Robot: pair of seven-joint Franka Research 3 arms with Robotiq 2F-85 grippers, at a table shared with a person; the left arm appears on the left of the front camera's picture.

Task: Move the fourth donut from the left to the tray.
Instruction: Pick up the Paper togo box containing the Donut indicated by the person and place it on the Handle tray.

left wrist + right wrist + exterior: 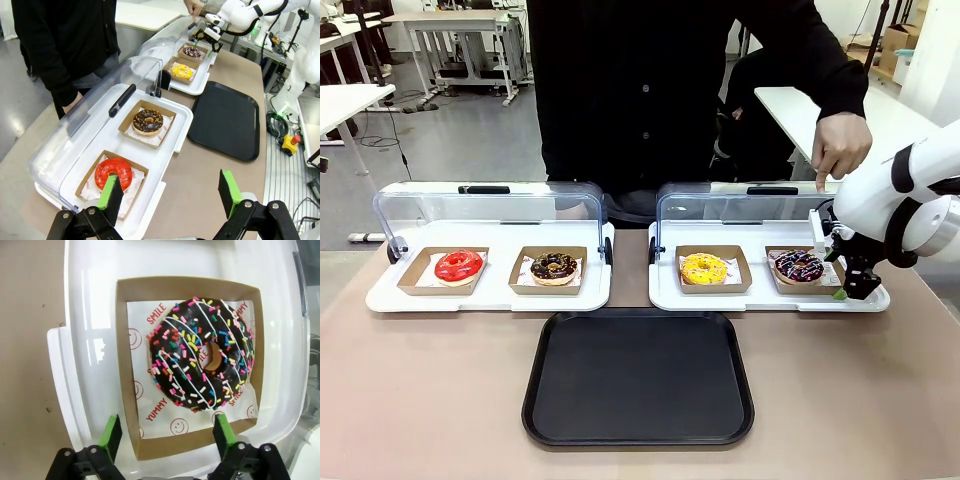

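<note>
Right gripper [166,437] jaws wide apart, holding nothing, at one edge of brown holder [185,288] with the fourth donut [200,355] inside. Holder sits in right white tray [665,290], lid [720,205] up. Left gripper [170,192] spread, empty, well away from red donut [113,173]. Black tray [638,376] just in front of the white trays. Person's hand [840,145] points down at lid.
</note>
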